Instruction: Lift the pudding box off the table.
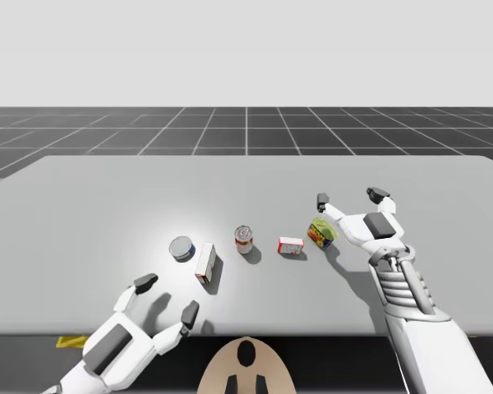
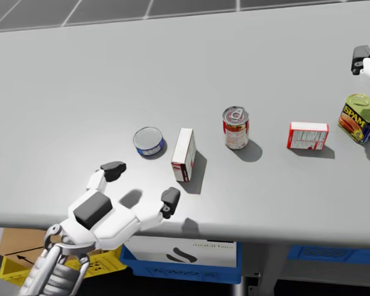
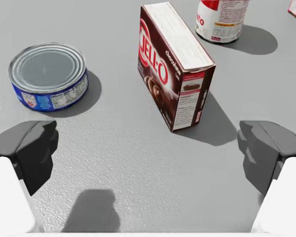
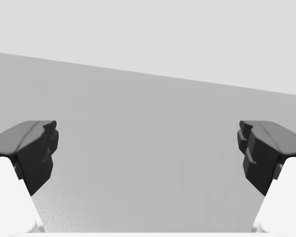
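The pudding box [image 3: 175, 64], a brown carton with a white upper face, stands on one long narrow edge on the grey table [image 1: 82, 205]; it is not yet lifted. My left gripper [image 3: 148, 150] hovers just short of the pudding box, its two dark fingers spread wide and holding nothing; the pudding box lies ahead of it, a touch toward one finger, outside the gap between them. The carton's long axis runs away from the gripper; a narrow end panel faces the fingers and the two broad faces look out to either side; in my judgement the fingers could close across those faces once the hand goes forward. My right gripper [image 4: 148, 148] is also wide open and empty, well apart from the pudding box; the left arm is clearly nearer. Beside the pudding box's brown face sits a flat blue can [image 3: 48, 76]; on its other side, in a row leading away, are a red-and-white can [image 3: 219, 19], a small red-and-white box [image 2: 308, 135] and a yellow-and-blue tin [image 2: 360, 118]; all carry printed labels, left unread here.
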Motion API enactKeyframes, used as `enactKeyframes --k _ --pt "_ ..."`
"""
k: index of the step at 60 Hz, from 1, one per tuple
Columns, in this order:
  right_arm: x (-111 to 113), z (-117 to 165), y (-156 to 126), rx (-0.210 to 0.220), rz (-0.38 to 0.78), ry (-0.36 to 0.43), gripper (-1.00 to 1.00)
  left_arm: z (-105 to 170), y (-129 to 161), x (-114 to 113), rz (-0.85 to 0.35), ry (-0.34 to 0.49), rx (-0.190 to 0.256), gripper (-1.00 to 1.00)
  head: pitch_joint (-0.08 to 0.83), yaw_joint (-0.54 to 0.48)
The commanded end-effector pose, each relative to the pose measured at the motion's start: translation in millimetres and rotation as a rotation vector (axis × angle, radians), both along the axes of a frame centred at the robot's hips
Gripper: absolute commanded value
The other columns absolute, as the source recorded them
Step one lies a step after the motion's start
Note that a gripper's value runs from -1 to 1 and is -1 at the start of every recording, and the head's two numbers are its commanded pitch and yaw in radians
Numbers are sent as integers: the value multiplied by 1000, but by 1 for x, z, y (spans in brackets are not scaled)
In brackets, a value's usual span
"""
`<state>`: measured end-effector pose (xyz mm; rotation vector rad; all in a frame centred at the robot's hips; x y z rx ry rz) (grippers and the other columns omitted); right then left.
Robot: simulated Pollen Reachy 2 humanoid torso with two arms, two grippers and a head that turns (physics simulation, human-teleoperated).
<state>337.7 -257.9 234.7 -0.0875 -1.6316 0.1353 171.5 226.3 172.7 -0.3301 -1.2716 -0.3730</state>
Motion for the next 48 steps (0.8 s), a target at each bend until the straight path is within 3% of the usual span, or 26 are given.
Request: enactKeyframes --k 1,29,48 --pt "0 0 0 1 -1 -1 -1000 -22 -14 2 -19 54 -34 -1000 733 183" --pt "0 0 -2 5 -3 -2 -1000 -32 -58 39 -5 108 -27 -1000 738 180" --pt "1 1 -2 8 -6 -5 -1000 -21 -78 68 39 105 -11 -1000 732 183"
